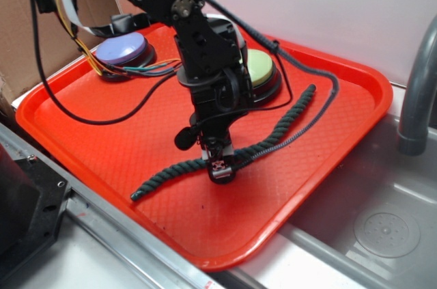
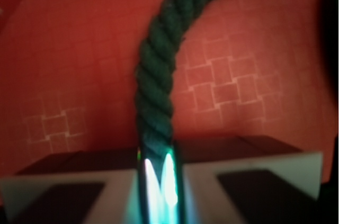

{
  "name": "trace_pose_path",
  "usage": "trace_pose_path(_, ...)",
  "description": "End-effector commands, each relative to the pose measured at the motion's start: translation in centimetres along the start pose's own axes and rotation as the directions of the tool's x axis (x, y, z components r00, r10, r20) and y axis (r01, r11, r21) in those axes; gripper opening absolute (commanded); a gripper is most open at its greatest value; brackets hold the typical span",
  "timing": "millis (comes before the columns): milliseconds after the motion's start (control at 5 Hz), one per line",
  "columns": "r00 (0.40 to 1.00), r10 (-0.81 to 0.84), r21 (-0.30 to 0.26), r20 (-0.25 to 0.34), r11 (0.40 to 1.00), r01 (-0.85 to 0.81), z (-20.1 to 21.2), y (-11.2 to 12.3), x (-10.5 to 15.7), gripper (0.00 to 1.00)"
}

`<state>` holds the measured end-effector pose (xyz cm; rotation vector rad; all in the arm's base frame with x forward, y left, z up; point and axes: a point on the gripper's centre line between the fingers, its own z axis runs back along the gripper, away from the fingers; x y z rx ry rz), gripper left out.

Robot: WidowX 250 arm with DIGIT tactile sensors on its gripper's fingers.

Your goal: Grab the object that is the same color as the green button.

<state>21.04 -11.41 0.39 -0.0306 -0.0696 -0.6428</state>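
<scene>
Rope [image 2: 155, 86] pinched mid-length between my fingers — my claw [image 1: 220, 168] closes on it there while both ends lie on the tray [image 1: 102, 145] — green button [image 1: 259, 67] behind

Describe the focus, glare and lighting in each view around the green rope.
Wrist view: soft focus overall, the green rope blurring toward the bottom edge, bright greenish glare streaking between the fingers. Exterior view: evenly lit, fairly sharp, faint sheen on the red tray, gripper down on the rope.
</scene>
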Motion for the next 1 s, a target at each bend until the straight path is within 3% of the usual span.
trace_pose_path(0,0.967,0.246,0.065,0.063,0.966,-0.250,9.7,1.8,-1.4,0.00)
trace_pose_path(200,0.897,0.439,0.004,0.052,0.898,-0.440,13.7,3.7,-2.4,0.00)
trace_pose_path(600,0.731,0.662,0.057,0.164,0.733,-0.678,19.4,6.4,-6.5,0.00)
trace_pose_path(800,0.740,0.664,0.021,0.107,0.743,-0.669,19.3,7.0,-7.5,0.00)
